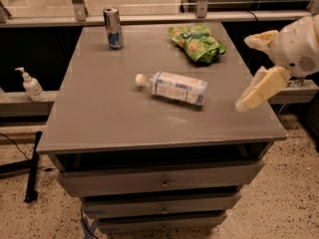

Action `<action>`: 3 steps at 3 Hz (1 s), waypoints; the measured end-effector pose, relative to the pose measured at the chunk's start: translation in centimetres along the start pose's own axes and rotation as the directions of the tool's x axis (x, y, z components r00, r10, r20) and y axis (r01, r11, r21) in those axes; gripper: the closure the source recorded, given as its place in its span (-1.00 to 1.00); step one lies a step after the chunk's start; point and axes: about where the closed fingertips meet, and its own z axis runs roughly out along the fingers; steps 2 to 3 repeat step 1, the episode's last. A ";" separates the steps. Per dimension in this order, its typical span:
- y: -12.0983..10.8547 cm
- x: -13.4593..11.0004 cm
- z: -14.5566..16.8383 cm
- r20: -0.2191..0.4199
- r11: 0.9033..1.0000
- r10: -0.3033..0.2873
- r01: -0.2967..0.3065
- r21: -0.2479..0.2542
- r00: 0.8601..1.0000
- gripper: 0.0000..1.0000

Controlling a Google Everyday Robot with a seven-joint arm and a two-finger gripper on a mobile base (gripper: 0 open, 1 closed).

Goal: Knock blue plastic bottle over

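The blue plastic bottle [174, 87] lies on its side in the middle of the grey cabinet top [99, 118]. Its white cap points left and its white-and-blue label faces up. My gripper [246, 73] hovers over the right edge of the top, to the right of the bottle and apart from it. Its two cream fingers [260, 89] are spread apart and hold nothing.
A slim silver-blue can [113, 28] stands upright at the back left. A green snack bag [197, 43] lies at the back right. A white pump bottle [31, 84] stands on a ledge left of the cabinet. Drawers are below the top.
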 end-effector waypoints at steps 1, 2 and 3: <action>0.1 -0.5 -1.0 0.045 1.000 0.014 -0.014 0.006 0.999 -1.00; 0.1 -0.5 -1.0 0.045 1.000 0.014 -0.014 0.006 0.999 -1.00; 0.1 -0.5 -1.0 0.045 1.000 0.014 -0.014 0.006 0.999 -1.00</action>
